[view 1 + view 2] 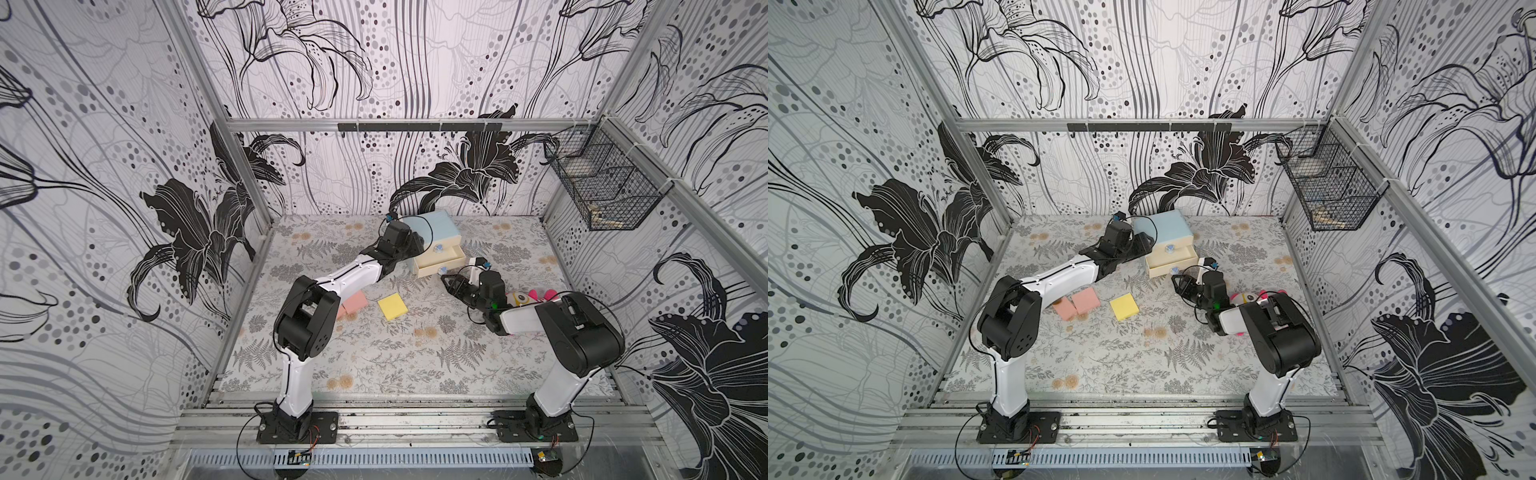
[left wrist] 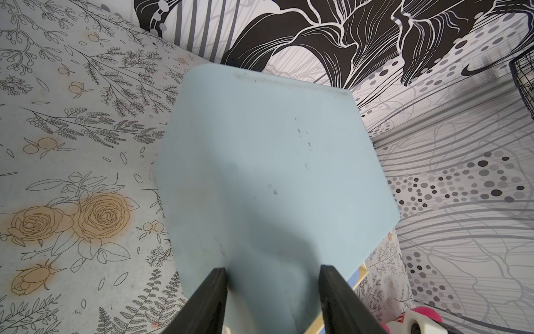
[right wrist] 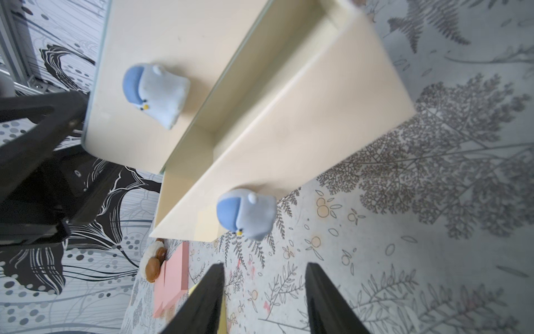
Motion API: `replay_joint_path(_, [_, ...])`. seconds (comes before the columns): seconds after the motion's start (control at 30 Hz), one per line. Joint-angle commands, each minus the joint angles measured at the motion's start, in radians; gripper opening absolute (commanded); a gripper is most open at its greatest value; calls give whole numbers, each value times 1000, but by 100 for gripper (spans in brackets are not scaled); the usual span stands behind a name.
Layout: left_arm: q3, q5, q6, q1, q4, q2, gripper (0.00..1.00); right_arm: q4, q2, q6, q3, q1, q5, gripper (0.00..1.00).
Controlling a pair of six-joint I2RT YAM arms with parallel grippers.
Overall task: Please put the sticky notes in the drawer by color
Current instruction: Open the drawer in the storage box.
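Your right fingers (image 3: pixel 205 303) are spread apart, and the drawer (image 3: pixel 289 124) knob (image 3: pixel 245 214) sits just ahead, not touching. Your left fingers (image 2: pixel 211 303) are spread over its blue top.

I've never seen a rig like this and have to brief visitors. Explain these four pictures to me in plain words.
Two robot arms work over a flowered table. The two wide pictures come from two cameras overhead. The other two come from a camera on each arm's wrist. On the table lie pink pads, a yellow pad, a plush toy and a small chest with a drawer pulled out. The left gripper rests against the chest's blue shell with its jaws apart. The right gripper hovers open before the drawer's knob and holds nothing.
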Motion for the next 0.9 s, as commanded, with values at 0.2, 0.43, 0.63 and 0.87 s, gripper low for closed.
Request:
replay_joint_path(0.2, [-29, 29, 22, -1, -61, 1, 56, -6, 49, -14, 122, 3, -11, 55])
replay_joint_path(0.43, [-29, 32, 26, -1, -60, 0, 56, -28, 90, -17, 153, 3, -16, 56])
replay_joint_path(0.63, [-26, 35, 28, 0, -58, 5, 56, -43, 101, -23, 156, 1, -16, 56])
replay_joint_path(0.87, [-17, 40, 26, 1, -58, 11, 56, -79, 113, -45, 163, 2, -10, 56])
